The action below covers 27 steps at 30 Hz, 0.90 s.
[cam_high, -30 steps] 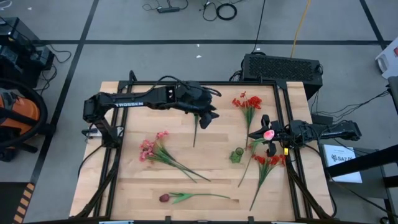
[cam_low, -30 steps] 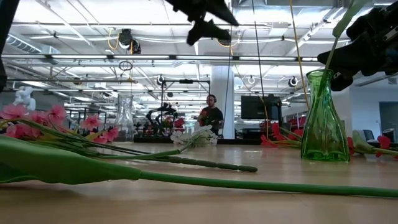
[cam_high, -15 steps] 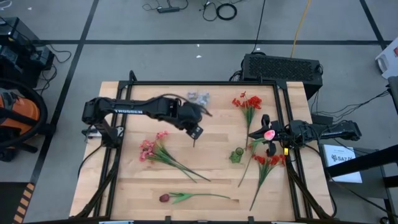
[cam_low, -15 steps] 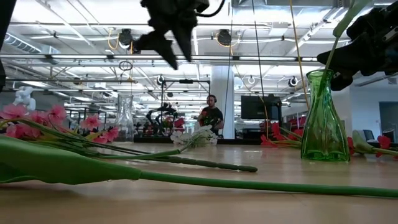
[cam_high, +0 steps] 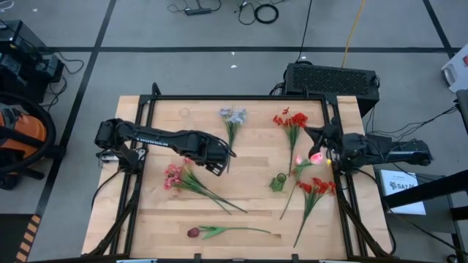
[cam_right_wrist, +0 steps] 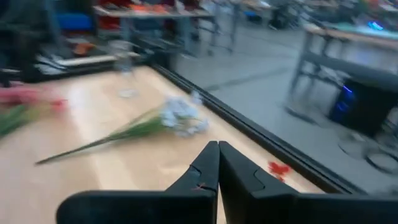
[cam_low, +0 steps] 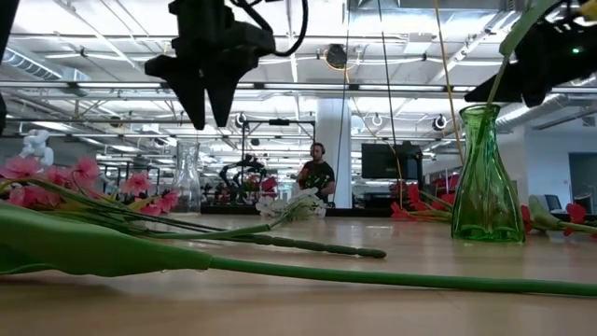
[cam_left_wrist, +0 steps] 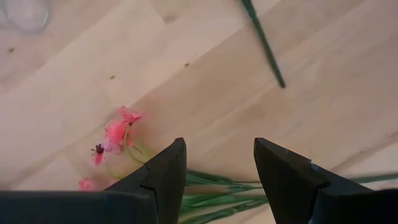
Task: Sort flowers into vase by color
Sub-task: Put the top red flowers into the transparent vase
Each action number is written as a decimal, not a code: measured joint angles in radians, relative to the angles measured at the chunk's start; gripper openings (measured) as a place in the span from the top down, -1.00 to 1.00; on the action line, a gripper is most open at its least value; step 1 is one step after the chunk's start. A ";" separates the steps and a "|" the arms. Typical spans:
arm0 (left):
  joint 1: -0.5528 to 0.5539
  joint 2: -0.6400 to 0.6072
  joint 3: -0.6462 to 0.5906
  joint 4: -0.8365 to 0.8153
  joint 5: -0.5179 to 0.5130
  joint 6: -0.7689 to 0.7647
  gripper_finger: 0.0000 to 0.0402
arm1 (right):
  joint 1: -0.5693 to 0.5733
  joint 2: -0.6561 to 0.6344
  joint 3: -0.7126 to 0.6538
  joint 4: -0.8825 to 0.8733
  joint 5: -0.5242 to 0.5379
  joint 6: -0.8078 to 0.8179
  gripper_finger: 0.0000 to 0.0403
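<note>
From above, my left gripper [cam_high: 217, 162] hangs over the pale wooden table [cam_high: 161, 219] beside the spray of pink blossoms on thin green stems [cam_high: 175, 175], fingers partly open and holding nothing. The pale grey-blue bunch [cam_high: 233, 115] lies near the far edge, the bright red cluster [cam_high: 290, 120] to its right, a second red cluster [cam_high: 316, 188] near the small green glass vase [cam_high: 278, 183], and the dark red tulip [cam_high: 194, 232] by the near edge. My right gripper [cam_high: 322, 139] sits at the table's right side, fingers pressed together, a pink bloom [cam_high: 315, 156] just beside it. At table height, my left gripper [cam_low: 207, 98] points down, high above the pink blossoms [cam_low: 56, 182]; the vase [cam_low: 487, 177] stands upright with a stem in it. Past my left fingers [cam_left_wrist: 165, 171] I see the stems at the gap, the blossoms [cam_left_wrist: 115, 134] to its left. Past my closed right fingers [cam_right_wrist: 214, 165] lies the grey-blue bunch [cam_right_wrist: 180, 118].
</note>
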 joint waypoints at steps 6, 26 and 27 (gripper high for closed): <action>0.009 0.000 -0.013 -0.007 -0.009 0.054 0.04 | -0.122 0.293 0.156 -0.126 -0.071 0.166 1.00; -0.022 -0.122 -0.144 -0.187 -0.177 0.188 0.04 | -0.605 0.801 0.824 -0.802 -0.383 0.314 1.00; -0.024 -0.157 -0.182 -0.157 -0.179 0.182 0.04 | -0.619 0.808 0.832 -0.818 -0.410 0.331 1.00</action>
